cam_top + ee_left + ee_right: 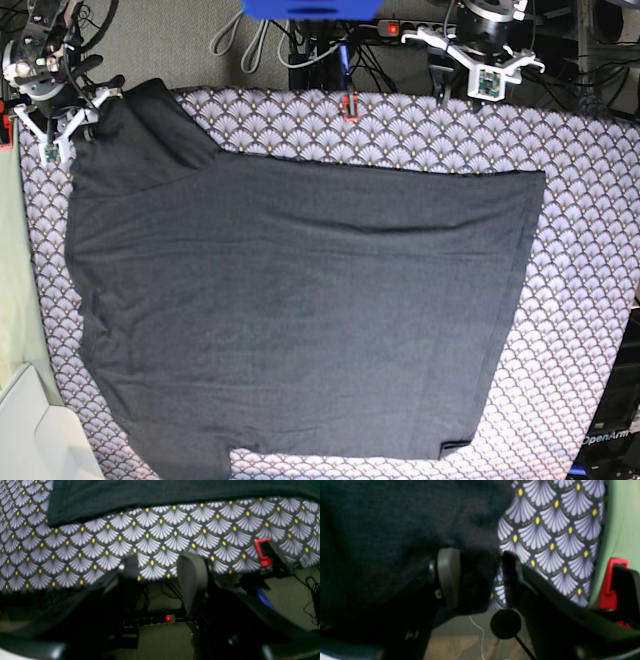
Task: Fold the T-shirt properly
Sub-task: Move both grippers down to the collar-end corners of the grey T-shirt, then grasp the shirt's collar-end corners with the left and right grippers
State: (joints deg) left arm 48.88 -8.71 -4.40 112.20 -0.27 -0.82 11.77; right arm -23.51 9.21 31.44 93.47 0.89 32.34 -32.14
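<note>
- A dark charcoal T-shirt lies spread flat, plain side up, across a counter draped in a fan-patterned purple-and-white tablecloth.
- One sleeve reaches toward the far corner on the base view's left.
- The right end effector sits at that corner, its fingers parted above the T-shirt's dark cloth.
- The left end effector hangs at the counter's far edge on the base view's right, apart from the T-shirt's hem, its jaws parted with only tablecloth showing between them.
- A red clip sits at the tablecloth's edge near the left end effector.
- A power strip with a lit red switch lies on the floor below.
</note>
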